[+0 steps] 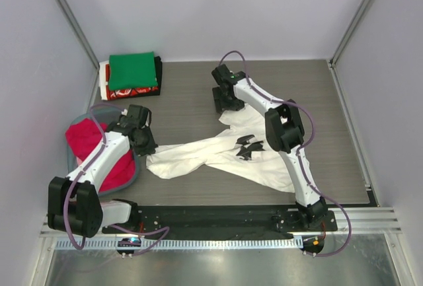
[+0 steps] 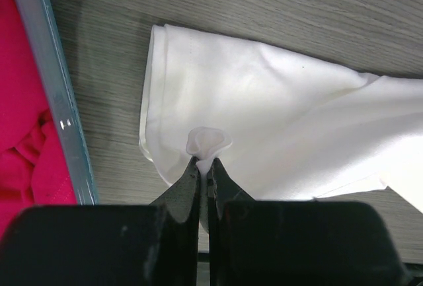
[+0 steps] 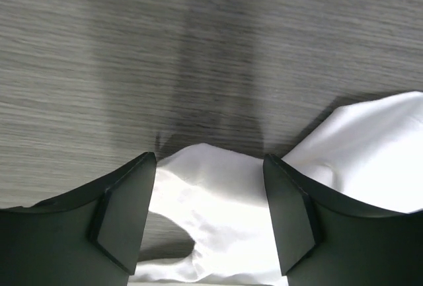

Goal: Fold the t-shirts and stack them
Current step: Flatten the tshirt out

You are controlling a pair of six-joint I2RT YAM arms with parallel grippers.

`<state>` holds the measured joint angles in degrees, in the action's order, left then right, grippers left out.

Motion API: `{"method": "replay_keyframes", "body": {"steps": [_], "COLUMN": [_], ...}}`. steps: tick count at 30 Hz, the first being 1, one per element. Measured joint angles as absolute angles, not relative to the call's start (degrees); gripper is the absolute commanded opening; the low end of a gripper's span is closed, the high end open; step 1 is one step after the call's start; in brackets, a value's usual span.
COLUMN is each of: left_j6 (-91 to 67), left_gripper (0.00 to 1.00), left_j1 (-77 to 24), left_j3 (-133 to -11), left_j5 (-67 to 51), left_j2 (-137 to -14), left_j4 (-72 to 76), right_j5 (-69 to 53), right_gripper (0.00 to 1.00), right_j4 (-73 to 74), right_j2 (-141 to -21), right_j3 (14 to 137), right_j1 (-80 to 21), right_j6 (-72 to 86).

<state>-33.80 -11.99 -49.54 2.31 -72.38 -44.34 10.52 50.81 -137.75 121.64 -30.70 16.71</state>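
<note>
Bare table (image 1: 324, 107) lies open right of and beyond the white t-shirt (image 1: 198, 157), which sprawls crumpled mid-table. The folded stack topped by the green t-shirt (image 1: 132, 70) sits in the far-left corner. The tub (image 1: 136, 172) holding the red t-shirt (image 1: 86, 137) crowds the left edge. The left gripper (image 2: 203, 162) is clamped on a small tuck at the white shirt's left hem, near the tub's rim. The right gripper (image 3: 210, 190) has its 2 jaws apart, straddling the shirt's far edge.
</note>
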Motion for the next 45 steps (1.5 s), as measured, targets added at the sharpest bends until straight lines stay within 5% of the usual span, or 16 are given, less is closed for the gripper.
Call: {"method": "replay_keyframes", "body": {"steps": [6,9,11,24,31,45], "left_j6": [-33.76,-33.71,-33.69,-33.85,-34.46,-35.88], "left_gripper": [0.0,0.0,0.0,0.0,0.0,0.0], "left_j1": [-11.99,-11.99,-11.99,-11.99,-11.99,-12.25], "left_j3": [-49.54,-49.54,-49.54,-60.12,-74.59,-84.58], "left_j5": [2.31,2.31,2.33,3.44,3.44,-1.67], "left_j2": [-72.36,-72.36,-72.36,-70.54,-64.31,-45.56], "left_j4": [-44.21,-43.94,-43.86,-48.31,-49.06,-43.83], "right_j5": [14.74,15.7,16.64,20.75,24.05,28.47], "right_gripper": [0.44,0.13,0.01,0.01,0.01,0.01], "right_j4": [50.28,49.93,49.93,55.24,55.07,52.01], "right_j2": [-137.36,-137.27,-137.27,-129.14,-100.86,-53.34], "right_j3": [118.72,118.21,118.02,118.06,117.95,105.91], "right_j1": [-31.81,-32.14,-32.21,-25.71,-18.15,-20.03], "right_j6": [15.68,14.96,14.61,15.49,18.44,24.36]}}
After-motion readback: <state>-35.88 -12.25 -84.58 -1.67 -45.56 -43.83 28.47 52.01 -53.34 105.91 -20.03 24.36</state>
